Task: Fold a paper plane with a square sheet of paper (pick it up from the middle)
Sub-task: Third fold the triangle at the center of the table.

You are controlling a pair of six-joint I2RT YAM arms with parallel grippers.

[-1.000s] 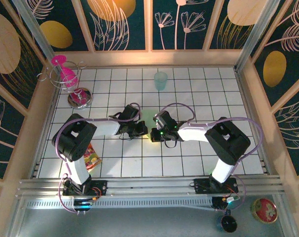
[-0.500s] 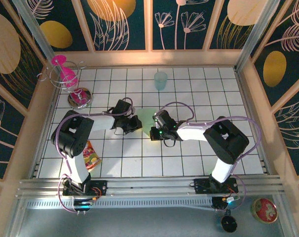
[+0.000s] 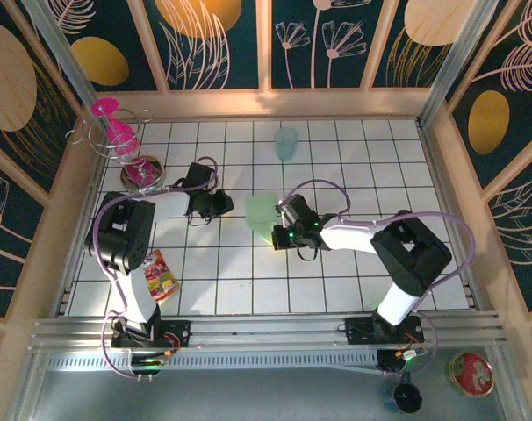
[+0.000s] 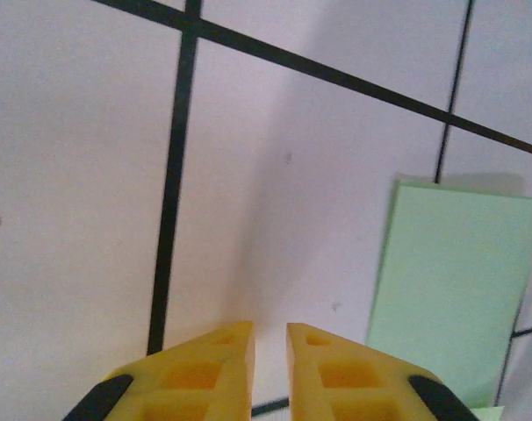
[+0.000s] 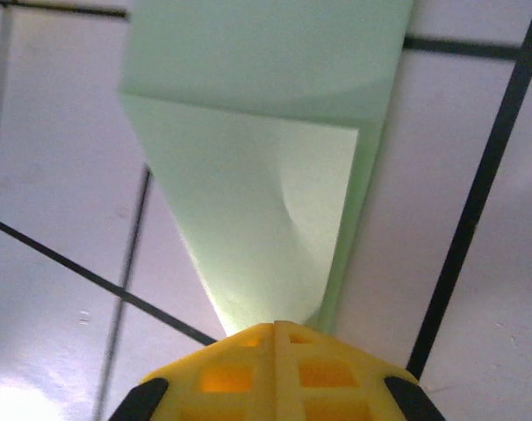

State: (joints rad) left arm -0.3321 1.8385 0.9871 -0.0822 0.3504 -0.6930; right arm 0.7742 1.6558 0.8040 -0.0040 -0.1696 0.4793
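Observation:
The light green sheet of paper [image 3: 260, 213] lies folded on the white tiles at the table's middle. In the right wrist view the paper [image 5: 266, 175] narrows to a point that runs in between the yellow fingers. My right gripper [image 5: 275, 326] is shut on that narrow end, and from above it [image 3: 277, 233] sits at the paper's near right corner. My left gripper [image 3: 220, 205] rests about one tile to the left of the paper. Its yellow fingertips [image 4: 270, 329] stand a narrow gap apart with nothing between them, and the paper's edge [image 4: 450, 289] lies off to their right.
A translucent teal cup [image 3: 286, 142] stands at the back centre. A pink glass on a wire rack [image 3: 117, 132] and a metal dish [image 3: 142, 172] sit at the back left. A snack packet [image 3: 161, 279] lies by the left arm's base. Wooden walls enclose the table.
My left gripper has drawn back to the left, off the paper, and its fingers have parted slightly. The folded paper now lies uncovered. The right gripper stays shut on it.

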